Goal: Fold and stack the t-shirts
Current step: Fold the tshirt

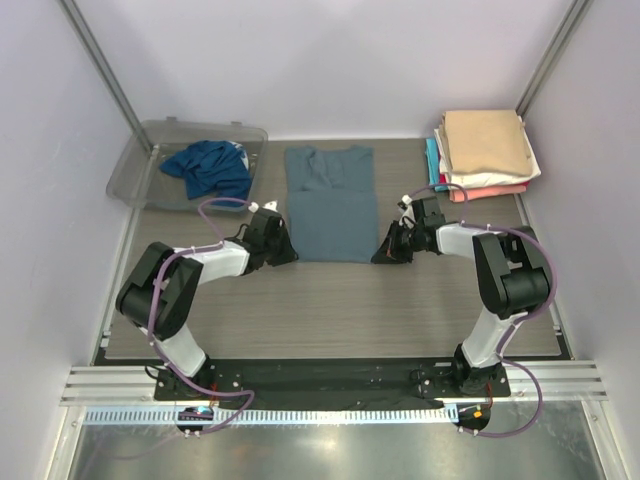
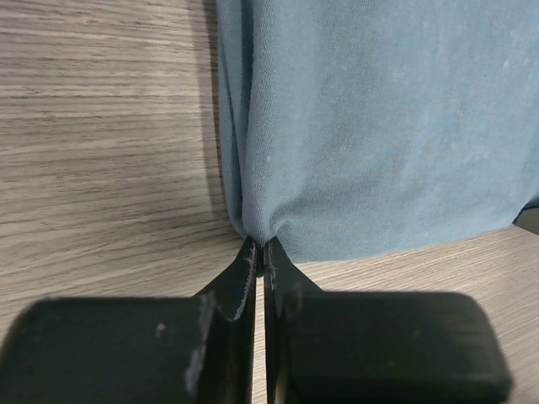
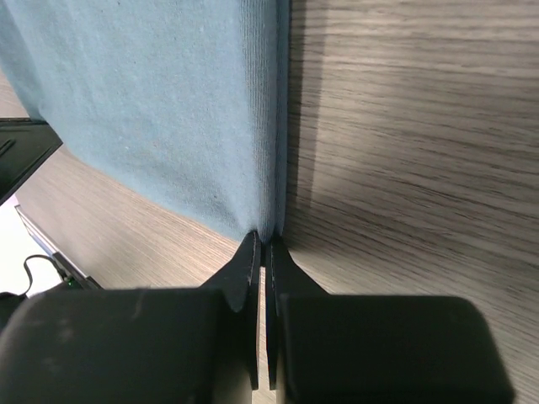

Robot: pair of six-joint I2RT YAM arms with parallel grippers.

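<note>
A slate-blue t-shirt (image 1: 328, 205) lies flat on the table's middle, sleeves folded in, collar at the far end. My left gripper (image 1: 283, 250) is shut on its near left corner; the left wrist view shows the cloth (image 2: 370, 126) pinched at the fingertips (image 2: 261, 252). My right gripper (image 1: 385, 250) is shut on its near right corner, the cloth (image 3: 160, 109) pinched at the tips (image 3: 263, 242). A deeper teal-blue t-shirt (image 1: 210, 168) lies crumpled in the clear tub (image 1: 140, 180). A stack of folded shirts (image 1: 483, 150), tan on top, sits at the back right.
The clear plastic tub stands at the back left. Metal frame posts rise at both back corners. White walls close in the table on three sides. The arm bases are bolted at the near edge (image 1: 330, 378).
</note>
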